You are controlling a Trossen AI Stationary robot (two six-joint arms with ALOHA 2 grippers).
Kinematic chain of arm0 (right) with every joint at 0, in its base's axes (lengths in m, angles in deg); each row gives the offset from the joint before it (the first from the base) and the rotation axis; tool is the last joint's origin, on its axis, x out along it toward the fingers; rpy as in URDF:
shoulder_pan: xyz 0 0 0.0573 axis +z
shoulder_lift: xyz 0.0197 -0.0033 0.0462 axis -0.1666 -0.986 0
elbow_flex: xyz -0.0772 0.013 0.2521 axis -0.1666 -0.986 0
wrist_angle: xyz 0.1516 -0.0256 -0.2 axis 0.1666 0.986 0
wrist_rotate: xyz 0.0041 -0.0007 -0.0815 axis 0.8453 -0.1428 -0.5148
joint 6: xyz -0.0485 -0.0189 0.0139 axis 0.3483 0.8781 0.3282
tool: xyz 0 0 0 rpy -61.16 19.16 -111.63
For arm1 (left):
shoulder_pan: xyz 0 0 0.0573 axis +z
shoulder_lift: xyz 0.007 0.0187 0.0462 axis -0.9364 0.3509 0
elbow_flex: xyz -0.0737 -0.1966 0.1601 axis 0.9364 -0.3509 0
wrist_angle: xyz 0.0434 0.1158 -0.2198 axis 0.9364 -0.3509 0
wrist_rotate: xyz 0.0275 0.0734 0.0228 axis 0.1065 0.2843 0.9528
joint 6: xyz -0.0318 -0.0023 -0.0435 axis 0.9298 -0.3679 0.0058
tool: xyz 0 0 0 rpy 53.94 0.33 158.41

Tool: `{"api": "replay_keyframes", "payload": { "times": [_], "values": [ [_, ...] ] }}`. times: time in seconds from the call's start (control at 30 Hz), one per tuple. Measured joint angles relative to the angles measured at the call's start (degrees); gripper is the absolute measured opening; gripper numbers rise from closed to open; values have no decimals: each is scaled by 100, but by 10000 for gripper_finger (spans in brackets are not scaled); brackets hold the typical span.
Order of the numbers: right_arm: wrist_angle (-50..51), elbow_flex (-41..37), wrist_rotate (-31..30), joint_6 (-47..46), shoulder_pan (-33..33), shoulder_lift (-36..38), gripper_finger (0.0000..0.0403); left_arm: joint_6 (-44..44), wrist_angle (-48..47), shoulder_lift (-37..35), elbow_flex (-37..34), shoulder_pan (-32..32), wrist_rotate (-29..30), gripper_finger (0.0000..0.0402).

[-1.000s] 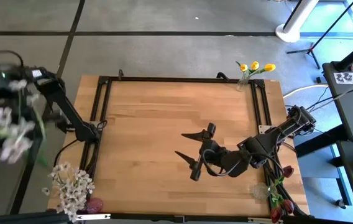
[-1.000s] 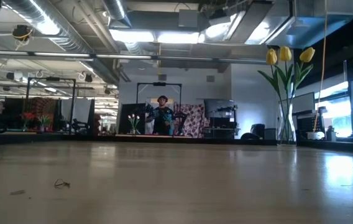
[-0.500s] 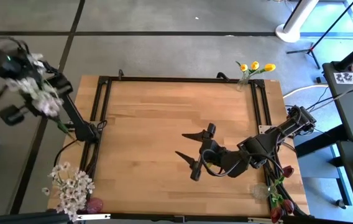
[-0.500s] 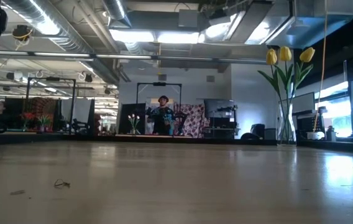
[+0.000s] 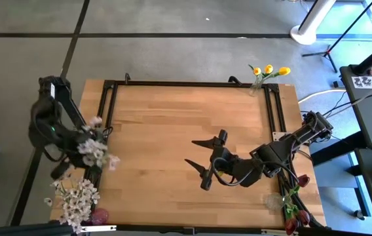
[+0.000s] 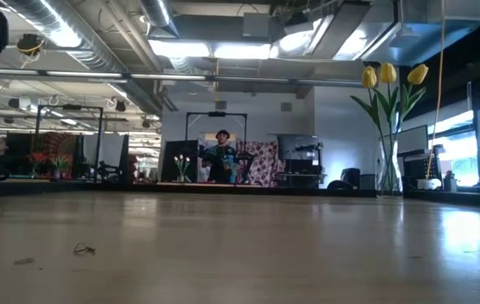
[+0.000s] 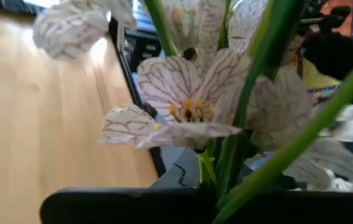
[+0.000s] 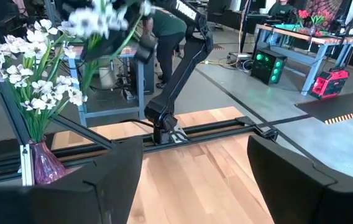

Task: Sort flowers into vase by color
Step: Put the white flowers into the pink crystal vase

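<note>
My left gripper (image 5: 73, 145) hovers over the table's left edge, shut on a spray of white-pink blossoms (image 5: 95, 151); its petals and green stems (image 7: 235, 155) fill the left wrist view. Below it, a bunch of white blossoms (image 5: 76, 195) stands stem-down in a pink vase (image 5: 99, 215) at the near left corner, also seen as white blossoms (image 8: 30, 87) in the right wrist view. Yellow tulips (image 5: 268, 69) stand in a glass vase (image 6: 387, 173) at the far right corner. Dark red tulips (image 5: 298, 211) stand at the near right corner. My right gripper (image 5: 203, 159) waits open mid-table. My left gripper holds the white-pink spray by its green stems (image 7: 226, 186), below the blossoms. The dark finger at the bottom of the left wrist view hides the place of contact. The spray is lifted clear, its blossoms pointing toward the table's right.
Black rails (image 5: 111, 108) run along the table's left, far and right edges. Bare wood (image 5: 166, 131) lies between the two arms. Cables trail off the right side. A person (image 6: 221, 156) stands far back in the room.
My left arm has swung the spray from high beyond the table's left edge, down and toward the near left corner. It now hangs over the left rail just above the white bunch. The gripper has stayed shut on the stems. The right arm has kept still.
</note>
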Motion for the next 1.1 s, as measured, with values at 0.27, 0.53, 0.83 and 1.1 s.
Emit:
{"api": "replay_keyframes", "payload": {
  "times": [0.27,0.53,0.83,1.1],
  "values": [
    [25,0,247,137,7,0,289,707,625,561,-376,-4,-360,2],
    [328,-1,409,137,7,0,289,917,1035,1068,-366,-286,-141,2],
    [472,0,462,137,7,0,289,855,1191,1343,-366,-439,446,2],
    [524,-1,551,135,7,0,289,1089,1174,1358,-366,-584,384,2]
  ]
}}
